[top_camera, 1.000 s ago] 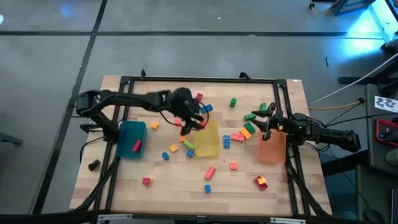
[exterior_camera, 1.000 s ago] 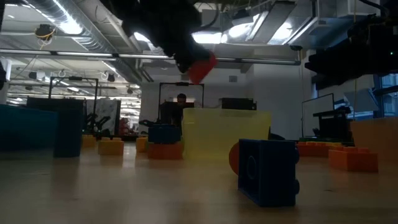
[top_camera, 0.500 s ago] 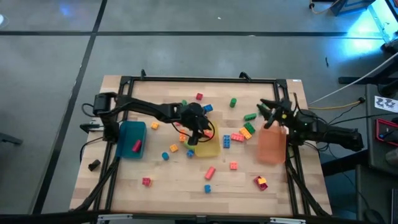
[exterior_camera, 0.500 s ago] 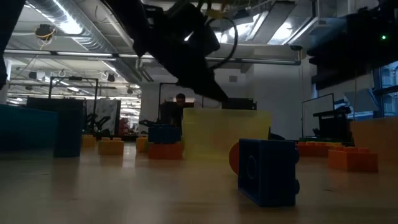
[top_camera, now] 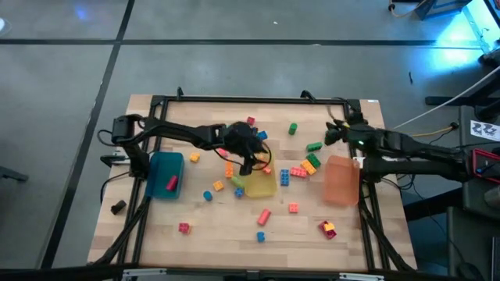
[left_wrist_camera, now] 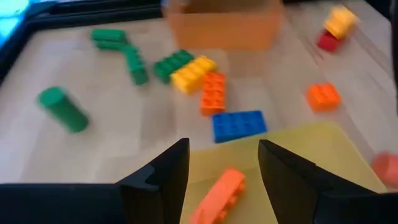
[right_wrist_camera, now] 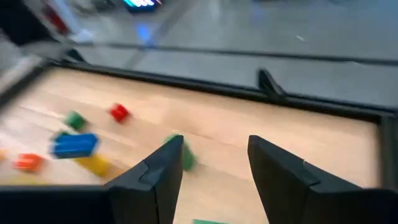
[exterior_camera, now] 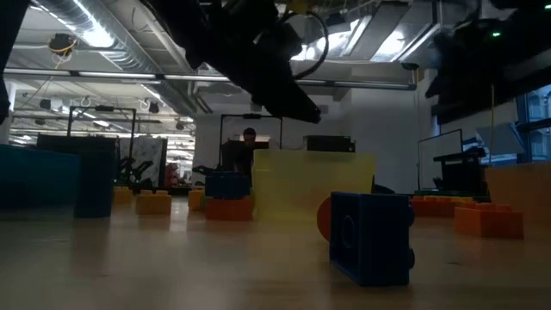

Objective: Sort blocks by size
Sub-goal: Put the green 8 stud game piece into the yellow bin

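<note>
Many small coloured blocks lie scattered on the wooden table [top_camera: 211,226]. My left gripper [top_camera: 248,161] hangs open and empty over the far left part of the yellow bin [top_camera: 262,183]. In the left wrist view its fingers [left_wrist_camera: 224,163] stand above an orange brick [left_wrist_camera: 219,194] that lies on the bin's floor. My right gripper [top_camera: 331,134] is open and empty near the table's far right, beyond the orange bin [top_camera: 341,181]. In its wrist view [right_wrist_camera: 214,162] a green block [right_wrist_camera: 187,155] lies on the table ahead of it.
A blue bin [top_camera: 164,176] with a red block stands at the left. A cluster of green, yellow and orange bricks [top_camera: 310,162] and a blue brick [top_camera: 285,176] lie between the yellow and orange bins. A black frame [top_camera: 250,100] runs along the table's edges.
My left gripper has carried a reddish block toward the table's right, over the yellow bin, and let it go; a brick now lies in the bin. My right gripper has gone from beside the orange bin toward the table's far edge.
</note>
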Controlling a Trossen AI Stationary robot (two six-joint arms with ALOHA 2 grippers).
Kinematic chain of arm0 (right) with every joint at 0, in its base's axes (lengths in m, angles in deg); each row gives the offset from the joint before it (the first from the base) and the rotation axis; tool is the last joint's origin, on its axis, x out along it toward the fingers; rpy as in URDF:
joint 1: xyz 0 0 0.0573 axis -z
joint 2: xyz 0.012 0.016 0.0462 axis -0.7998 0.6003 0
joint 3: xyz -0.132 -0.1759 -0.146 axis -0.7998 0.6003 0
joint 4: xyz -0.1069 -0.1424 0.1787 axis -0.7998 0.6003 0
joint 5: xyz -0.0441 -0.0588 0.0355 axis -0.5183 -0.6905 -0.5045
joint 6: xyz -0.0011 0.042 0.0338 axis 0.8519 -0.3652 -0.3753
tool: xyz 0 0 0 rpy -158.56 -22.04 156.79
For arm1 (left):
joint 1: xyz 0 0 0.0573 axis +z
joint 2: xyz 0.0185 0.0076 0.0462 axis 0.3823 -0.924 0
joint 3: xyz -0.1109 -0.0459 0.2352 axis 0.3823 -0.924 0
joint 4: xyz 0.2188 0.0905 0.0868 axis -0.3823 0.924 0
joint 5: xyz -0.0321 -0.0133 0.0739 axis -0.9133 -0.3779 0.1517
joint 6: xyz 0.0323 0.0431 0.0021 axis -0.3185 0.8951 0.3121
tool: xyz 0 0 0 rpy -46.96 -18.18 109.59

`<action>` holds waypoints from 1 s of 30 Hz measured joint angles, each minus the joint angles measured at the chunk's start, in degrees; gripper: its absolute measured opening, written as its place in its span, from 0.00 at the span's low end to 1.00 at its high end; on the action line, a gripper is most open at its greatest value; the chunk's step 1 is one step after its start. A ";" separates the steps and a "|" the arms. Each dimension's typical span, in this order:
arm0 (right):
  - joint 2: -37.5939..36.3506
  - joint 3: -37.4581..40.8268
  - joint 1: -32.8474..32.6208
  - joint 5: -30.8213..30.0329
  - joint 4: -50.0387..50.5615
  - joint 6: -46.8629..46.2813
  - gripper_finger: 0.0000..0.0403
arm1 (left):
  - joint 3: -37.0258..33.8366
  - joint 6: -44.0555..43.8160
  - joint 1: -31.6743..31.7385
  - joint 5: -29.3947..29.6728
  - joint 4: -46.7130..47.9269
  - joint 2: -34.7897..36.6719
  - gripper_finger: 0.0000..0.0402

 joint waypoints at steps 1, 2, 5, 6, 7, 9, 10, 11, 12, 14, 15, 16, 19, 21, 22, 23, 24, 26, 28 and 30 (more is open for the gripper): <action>2.84 -1.44 1.47 0.60 1.69 -0.70 0.45 | 0.02 -1.20 0.67 0.22 0.10 0.60 0.44; 5.45 -2.77 3.06 2.14 3.25 -0.99 0.45 | 0.07 -2.13 1.35 0.23 0.37 1.19 0.44; 12.42 -6.45 8.64 9.33 6.04 -1.14 0.45 | 0.11 -2.52 3.39 0.25 1.85 2.64 0.44; 14.51 -7.46 10.71 12.16 6.77 -1.15 0.45 | 0.11 -2.53 4.04 0.22 2.67 3.02 0.44; 16.71 -8.39 12.81 14.85 7.24 -1.15 0.45 | 0.11 -2.53 4.63 0.22 3.14 3.27 0.44; 20.84 -9.52 16.56 19.23 9.03 -1.15 0.45 | 0.11 -2.54 5.94 0.20 3.39 3.89 0.44; 22.73 -9.82 18.30 20.49 10.20 -1.15 0.45 | 0.11 -2.52 6.51 0.18 3.39 4.08 0.43; 24.55 -10.05 19.84 20.86 10.84 -1.17 0.45 | 0.11 -2.50 7.13 0.20 3.71 4.42 0.43; 26.09 -10.10 21.43 21.15 11.10 -1.17 0.45 | 0.11 -2.49 7.68 0.20 4.12 4.56 0.42; 29.07 -10.13 24.49 22.52 12.88 -1.17 0.45 | 0.11 -2.10 8.78 0.21 5.03 4.81 0.41; 30.37 -10.11 25.81 23.82 13.28 -1.20 0.45 | 0.11 -1.80 9.34 0.22 5.60 4.89 0.41; 31.69 -10.11 27.10 25.11 13.36 -1.20 0.45 | 0.11 -1.25 9.85 0.22 5.73 4.97 0.40; 35.14 -10.11 29.81 27.58 13.27 -1.19 0.45 | 0.11 -0.51 11.51 0.22 6.46 5.02 0.39; 37.02 -10.11 31.21 27.93 13.21 -1.17 0.45 | 0.11 -0.55 12.57 0.20 6.51 5.02 0.39; 37.81 -10.11 31.75 27.91 13.21 -1.17 0.45 | 0.11 -0.55 12.99 0.20 6.40 5.02 0.39; 38.57 -10.11 32.26 27.91 13.23 -1.17 0.45 | 0.11 -0.55 13.39 0.19 6.42 5.02 0.39; 39.20 -10.11 32.69 27.91 13.27 -1.17 0.45 | 0.11 -0.55 13.84 0.20 6.47 5.02 0.39; 40.16 -10.11 33.41 27.91 13.28 -1.17 0.45 | 0.11 -0.55 14.62 0.20 6.56 5.12 0.39; 41.05 -10.11 34.02 27.90 13.28 -1.22 0.45 | 0.11 -0.55 15.23 0.18 6.59 5.22 0.39; 41.84 -10.11 34.63 27.91 13.23 -1.79 0.45 | 0.11 -0.58 15.72 0.18 7.29 5.24 0.39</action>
